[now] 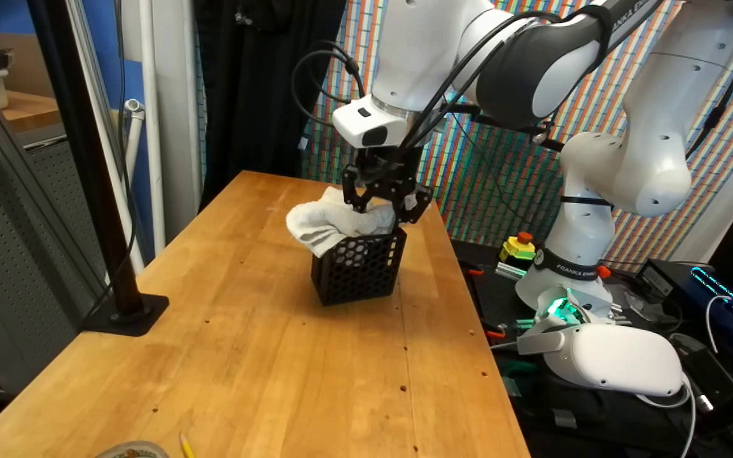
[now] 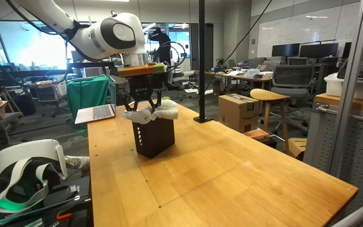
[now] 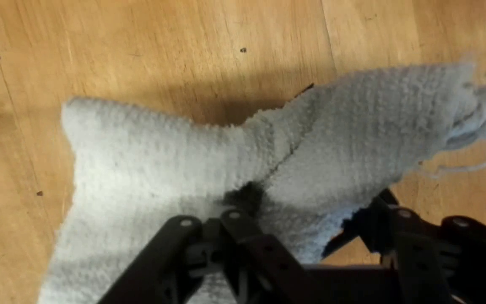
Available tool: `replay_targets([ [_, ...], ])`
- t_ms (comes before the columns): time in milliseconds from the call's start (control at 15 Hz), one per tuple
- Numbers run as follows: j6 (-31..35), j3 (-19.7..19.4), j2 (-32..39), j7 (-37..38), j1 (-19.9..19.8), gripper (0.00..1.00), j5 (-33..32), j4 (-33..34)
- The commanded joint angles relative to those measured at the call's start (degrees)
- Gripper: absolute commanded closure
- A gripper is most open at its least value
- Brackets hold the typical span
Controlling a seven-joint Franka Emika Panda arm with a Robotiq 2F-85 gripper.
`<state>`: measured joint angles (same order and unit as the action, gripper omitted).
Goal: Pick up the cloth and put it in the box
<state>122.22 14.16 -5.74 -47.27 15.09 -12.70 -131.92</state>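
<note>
The off-white cloth (image 1: 325, 219) lies bunched across the top of the black mesh box (image 1: 360, 273), with a fold hanging out over the rim. In an exterior view the cloth (image 2: 168, 111) also bulges above the walls of the box (image 2: 154, 137). My gripper (image 1: 380, 213) points down at the box's mouth, its two fingers spread apart. In the wrist view the gripper (image 3: 304, 211) has one finger pressed into a crease of the cloth (image 3: 150, 160) and the other by its edge. Cloth lies between the fingers, not pinched. The box's inside is hidden under the cloth.
The box stands on a wooden table (image 1: 265, 356). A black pole on a base (image 1: 128, 315) stands at the table's edge. A pencil (image 1: 186, 446) lies at the near end. A laptop (image 2: 96, 113) sits at the far end. A white headset (image 1: 618, 359) is beside the table.
</note>
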Motion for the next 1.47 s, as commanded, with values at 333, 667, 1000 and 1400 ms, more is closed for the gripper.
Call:
replay_targets([
  [333, -7.5, 1.0, -10.1, -3.7, 2.6, 0.0, -7.2, -0.6],
  [667, -2.9, -0.4, -9.9, -9.4, 1.7, 0.33, -15.3, -0.2],
  [1000, 4.8, -2.9, -6.9, -15.0, 0.9, 0.75, -15.0, 0.4],
  [1400, 5.4, -3.2, -1.2, -24.6, 2.4, 0.86, 1.6, 3.1],
])
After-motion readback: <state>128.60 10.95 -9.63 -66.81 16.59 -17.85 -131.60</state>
